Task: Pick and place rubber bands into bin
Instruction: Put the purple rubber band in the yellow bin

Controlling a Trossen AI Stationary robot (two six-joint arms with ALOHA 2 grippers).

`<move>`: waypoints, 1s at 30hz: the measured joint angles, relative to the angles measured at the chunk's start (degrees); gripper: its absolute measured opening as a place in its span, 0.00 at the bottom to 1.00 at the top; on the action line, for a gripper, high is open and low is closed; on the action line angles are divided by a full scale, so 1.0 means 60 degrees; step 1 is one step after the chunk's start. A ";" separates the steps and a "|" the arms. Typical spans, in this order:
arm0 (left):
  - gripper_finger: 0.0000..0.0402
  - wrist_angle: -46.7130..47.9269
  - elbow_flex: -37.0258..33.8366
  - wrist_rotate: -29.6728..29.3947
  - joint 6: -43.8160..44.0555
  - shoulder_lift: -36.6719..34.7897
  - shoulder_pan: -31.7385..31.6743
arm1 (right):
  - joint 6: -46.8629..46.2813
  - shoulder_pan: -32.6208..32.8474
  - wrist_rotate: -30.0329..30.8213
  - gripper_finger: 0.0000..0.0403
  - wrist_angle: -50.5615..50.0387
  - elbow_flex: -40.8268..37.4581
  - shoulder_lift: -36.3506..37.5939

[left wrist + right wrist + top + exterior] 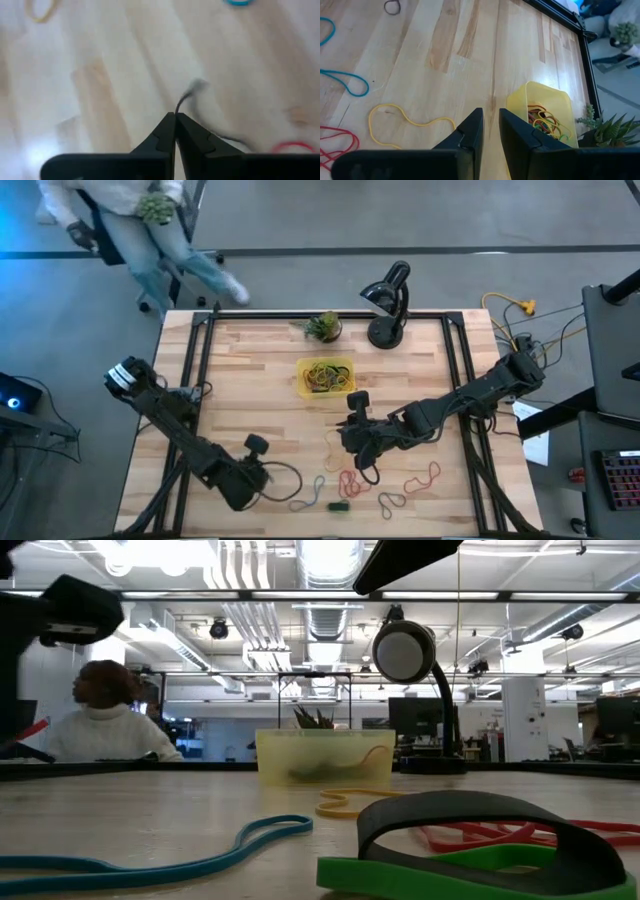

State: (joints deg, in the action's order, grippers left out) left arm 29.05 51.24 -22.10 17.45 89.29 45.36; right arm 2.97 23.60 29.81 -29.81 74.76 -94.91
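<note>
Between left hand (175, 116) fingertips: thin grey rubber band (187, 97), pinched.

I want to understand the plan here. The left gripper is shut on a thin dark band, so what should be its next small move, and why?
Probably lift straight up a little. The left gripper is shut, with a thin dark rubber band pinched at its tips, close above the wooden table. A small lift would show whether the band really comes along before it travels to the yellow bin, which already holds several bands.

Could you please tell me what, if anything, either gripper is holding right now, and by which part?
The left gripper pinches a thin grey rubber band by one end at its fingertips; the right gripper holds nothing.
</note>
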 joint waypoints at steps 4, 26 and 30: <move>0.00 0.0073 0.0008 -0.0714 -0.0233 -0.0320 -0.0013 | 0.0002 -0.0002 -0.0002 0.14 0.0000 0.0000 0.0000; 0.00 0.0044 -0.0025 -0.3860 -0.2916 -0.2310 -0.0667 | 0.0039 -0.0002 0.0010 0.14 0.0002 0.0000 0.0000; 0.00 -0.0011 -0.0025 -0.3906 -0.3588 -0.2589 -0.1213 | 0.0039 0.0002 0.0012 0.14 0.0002 0.0000 0.0000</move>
State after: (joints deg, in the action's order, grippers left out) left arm 28.99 51.09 -45.54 -4.08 73.75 38.08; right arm 3.20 23.62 29.89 -29.80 74.76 -94.91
